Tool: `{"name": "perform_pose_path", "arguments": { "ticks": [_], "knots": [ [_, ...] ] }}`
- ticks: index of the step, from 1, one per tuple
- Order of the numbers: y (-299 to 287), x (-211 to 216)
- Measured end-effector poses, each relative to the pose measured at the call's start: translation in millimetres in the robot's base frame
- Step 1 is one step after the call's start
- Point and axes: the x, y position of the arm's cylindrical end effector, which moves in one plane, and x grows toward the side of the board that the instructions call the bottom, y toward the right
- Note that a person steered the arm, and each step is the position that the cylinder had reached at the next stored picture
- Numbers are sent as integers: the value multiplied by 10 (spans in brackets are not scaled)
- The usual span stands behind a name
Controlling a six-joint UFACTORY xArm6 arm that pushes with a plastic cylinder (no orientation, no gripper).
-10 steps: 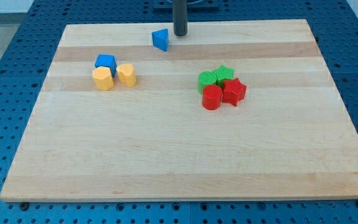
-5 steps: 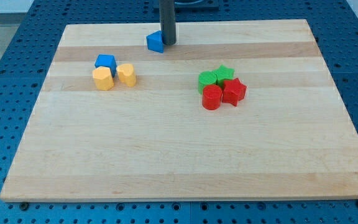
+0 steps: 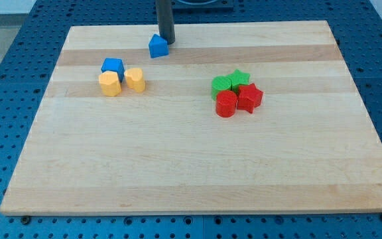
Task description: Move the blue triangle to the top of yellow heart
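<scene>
The blue triangle (image 3: 157, 46) lies near the top edge of the wooden board (image 3: 191, 172), left of the middle. My tip (image 3: 167, 42) stands right against its upper right side, touching it. The yellow heart (image 3: 135, 79) lies lower left of the triangle, with a clear gap of board between them. A blue cube (image 3: 113, 68) and a yellow hexagonal block (image 3: 110, 83) sit close on the heart's left.
A cluster right of the middle holds a green round block (image 3: 221, 85), a green star (image 3: 240, 79), a red cylinder (image 3: 226, 103) and a red star (image 3: 249, 97). Blue perforated table surrounds the board.
My tip has moved left along the top edge, reached the blue triangle and pushed it leftward and slightly down, turning it a little. The other blocks have not moved.
</scene>
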Motion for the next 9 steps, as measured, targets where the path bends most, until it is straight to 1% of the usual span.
{"name": "perform_pose_path", "arguments": {
  "ticks": [1,2,5,8,9],
  "knots": [
    [-165,3],
    [-319,95],
    [-289,488],
    [-70,590],
    [-140,744]
  ]
}}
